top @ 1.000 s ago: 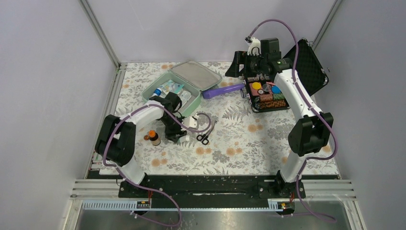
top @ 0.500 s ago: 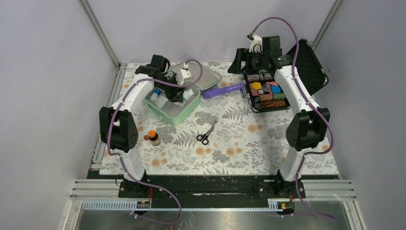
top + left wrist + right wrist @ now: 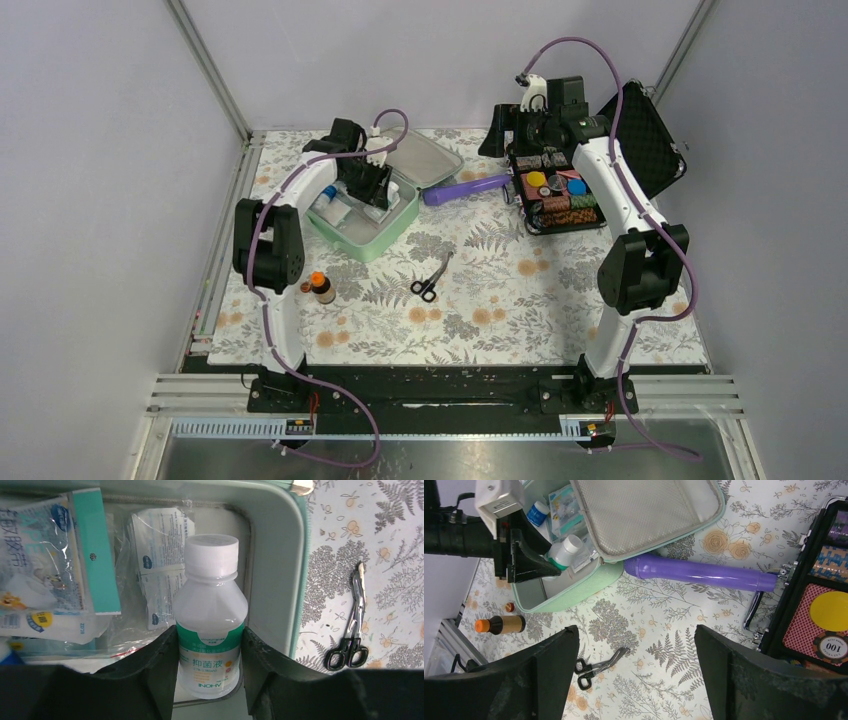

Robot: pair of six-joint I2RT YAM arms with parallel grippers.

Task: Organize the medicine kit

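The mint-green medicine kit (image 3: 372, 243) lies open at the back left, its grey lid (image 3: 412, 160) folded back. It holds packets and a small blue-capped bottle (image 3: 538, 511). My left gripper (image 3: 374, 190) is over the kit's right side, shut on a white bottle with a green label (image 3: 210, 625). The bottle sits inside the kit's wall (image 3: 280, 555) in the left wrist view and also shows in the right wrist view (image 3: 565, 550). My right gripper (image 3: 503, 130) is open and empty above the mat at the back, right of the kit; its fingers (image 3: 549, 670) frame the scissors.
Black-handled scissors (image 3: 430, 279) and a brown bottle with an orange cap (image 3: 320, 287) lie on the floral mat in front of the kit. A purple tube (image 3: 466, 187) lies between the kit and an open black case of colourful pieces (image 3: 556, 200).
My left arm carried the white bottle from near the scissors back to the kit and now holds it inside. The right arm barely moved.
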